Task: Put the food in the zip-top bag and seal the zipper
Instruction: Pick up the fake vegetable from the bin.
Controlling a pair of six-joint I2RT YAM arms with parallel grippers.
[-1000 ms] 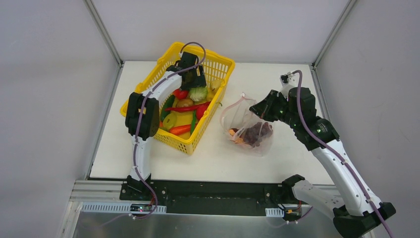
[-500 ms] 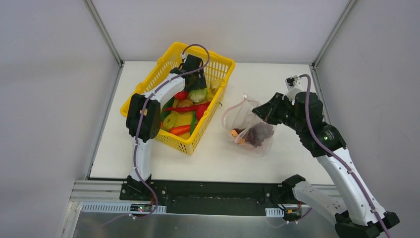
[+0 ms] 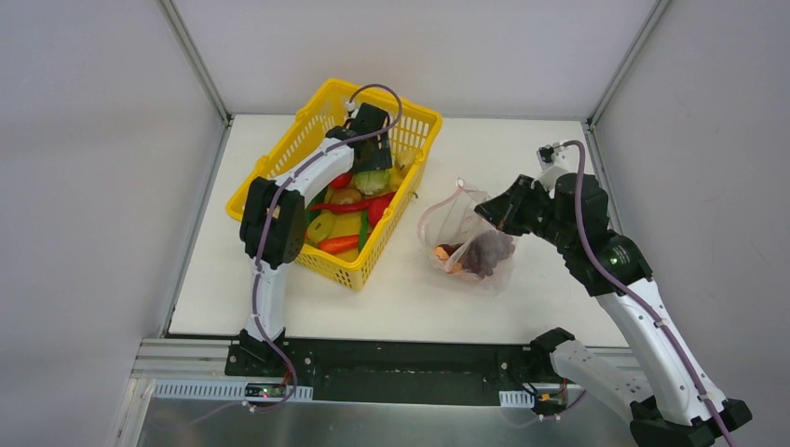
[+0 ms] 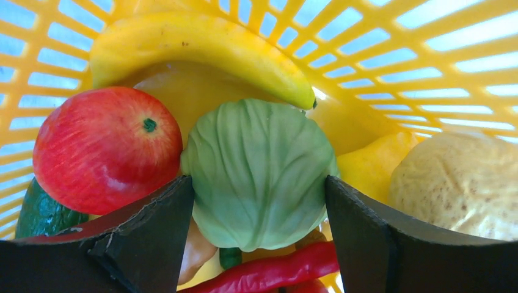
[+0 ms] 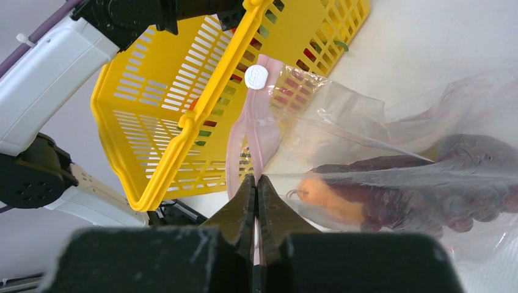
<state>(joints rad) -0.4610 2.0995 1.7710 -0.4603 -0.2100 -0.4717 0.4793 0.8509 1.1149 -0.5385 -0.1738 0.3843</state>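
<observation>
My left gripper (image 3: pixel 373 164) is down in the yellow basket (image 3: pixel 423 117), open, with its jaws standing on either side of the green cabbage (image 4: pixel 256 165). A red apple (image 4: pixel 104 146) lies to the cabbage's left and a yellow banana (image 4: pixel 201 49) behind it. My right gripper (image 3: pixel 490 207) is shut on the pink zipper strip (image 5: pixel 259 128) of the clear zip-top bag (image 3: pixel 466 244) and holds that edge up off the table. Purple grapes (image 5: pixel 470 177) and an orange-coloured fruit (image 5: pixel 324 196) lie inside the bag. The bag's mouth gapes toward the basket.
The basket also holds a red chili (image 4: pixel 275 268), a pale potato (image 4: pixel 458 183), green and yellow pieces and a carrot (image 3: pixel 337 244). The basket's right wall stands close beside the bag. A white slider tab (image 5: pixel 256 77) sits on the zipper. Walls enclose the white table (image 3: pixel 522 149).
My left gripper has moved slightly right over the cabbage. My right arm has shifted right with the bag's edge in it, then held still.
</observation>
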